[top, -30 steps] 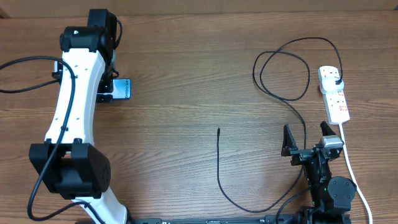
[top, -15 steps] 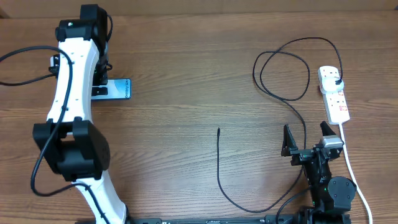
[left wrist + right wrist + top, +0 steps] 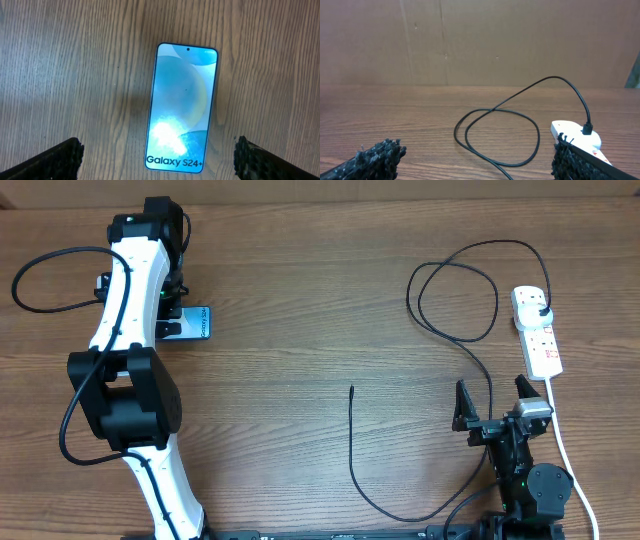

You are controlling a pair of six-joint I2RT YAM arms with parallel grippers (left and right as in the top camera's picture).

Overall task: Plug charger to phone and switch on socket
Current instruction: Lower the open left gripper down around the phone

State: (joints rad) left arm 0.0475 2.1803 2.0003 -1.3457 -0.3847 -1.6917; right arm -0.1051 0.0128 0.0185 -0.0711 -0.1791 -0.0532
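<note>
The phone (image 3: 197, 322) lies flat at the far left of the table, partly under my left arm; its lit blue screen (image 3: 181, 107) reads "Galaxy S24+". My left gripper (image 3: 159, 159) is open above it, one finger on each side, touching nothing. The charger, a black cable (image 3: 455, 305), loops at the right. Its plug (image 3: 541, 311) sits in the white socket strip (image 3: 537, 332), and its slim tip (image 3: 351, 390) lies free mid-table. My right gripper (image 3: 494, 402) is open and empty at the front right. The loops (image 3: 496, 134) and the strip (image 3: 576, 134) show in the right wrist view.
The strip's thick white cord (image 3: 562, 442) runs past my right arm to the front edge. A black robot cable (image 3: 50, 265) arcs at the far left. A brown wall (image 3: 470, 40) stands behind the table.
My left arm has swung and turned over the phone, ending a little to the right of half a second ago. The phone, charger and right arm have not moved.
</note>
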